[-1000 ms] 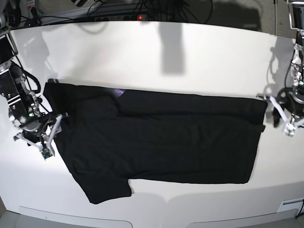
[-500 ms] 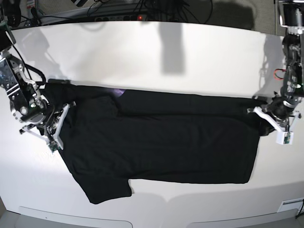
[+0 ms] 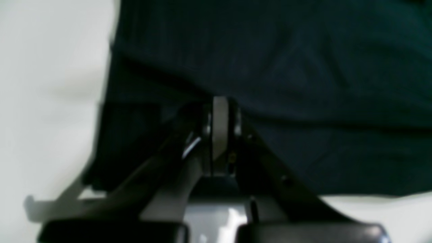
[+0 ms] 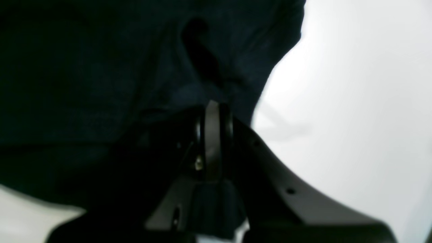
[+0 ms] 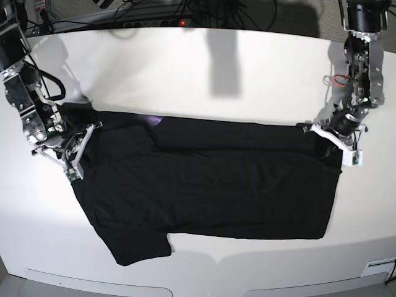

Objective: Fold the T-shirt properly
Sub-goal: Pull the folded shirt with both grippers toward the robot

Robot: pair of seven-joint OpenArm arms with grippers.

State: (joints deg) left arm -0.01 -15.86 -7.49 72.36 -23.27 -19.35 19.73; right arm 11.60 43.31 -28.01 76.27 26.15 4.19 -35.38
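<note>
Item: black T-shirt (image 5: pixel 210 179), laid flat across the middle of the white bench (image 5: pixel 185 68), plain side up, a sliver of purple print (image 5: pixel 153 119) exposed at 11 o'clock. Left pincer (image 5: pixel 334 139), at 3 o'clock, is closed flat on the hem corner; right pincer (image 5: pixel 74 148), at 9 o'clock, is pinched shut on the shoulder cloth. Opposite ends are judged to be held so that the far edge can be lifted evenly for a lengthwise fold.
</note>
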